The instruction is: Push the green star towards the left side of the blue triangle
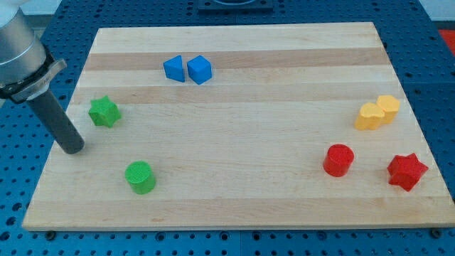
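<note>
The green star (104,112) lies near the board's left edge. The blue triangle (173,68) lies up and to the right of it, near the view's top, touching a blue cube (200,70) on its right. My tip (73,148) rests on the board's left edge, below and to the left of the green star, a short gap apart from it.
A green cylinder (140,177) lies at the lower left. A red cylinder (338,159) and a red star (407,171) lie at the lower right. Two yellow blocks (377,112) touch each other at the right. The wooden board (234,206) sits on a blue perforated table.
</note>
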### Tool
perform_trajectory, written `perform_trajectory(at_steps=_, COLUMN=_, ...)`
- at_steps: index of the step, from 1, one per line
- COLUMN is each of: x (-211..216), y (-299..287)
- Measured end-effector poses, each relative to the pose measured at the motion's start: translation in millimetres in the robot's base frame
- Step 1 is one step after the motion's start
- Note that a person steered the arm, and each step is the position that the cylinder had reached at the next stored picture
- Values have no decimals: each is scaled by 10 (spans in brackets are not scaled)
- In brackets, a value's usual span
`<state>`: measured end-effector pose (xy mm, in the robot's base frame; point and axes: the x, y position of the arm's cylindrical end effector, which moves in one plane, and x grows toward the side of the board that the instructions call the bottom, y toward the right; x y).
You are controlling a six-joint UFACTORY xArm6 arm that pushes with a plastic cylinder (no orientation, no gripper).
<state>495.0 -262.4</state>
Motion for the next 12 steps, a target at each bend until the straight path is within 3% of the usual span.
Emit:
perform_trajectory(at_steps=2, x=-183, y=65)
perform_trajectory(at_steps=3, x=-574, y=104)
perform_trajectory(at_steps=5, x=-882, y=104)
perform_trajectory(at_steps=6, x=-890, y=104)
perform_trajectory(at_steps=8, x=195, y=453)
perform_trajectory(at_steps=10, x=100, y=692)
perform_trajectory(at_steps=12, x=-254, y=257)
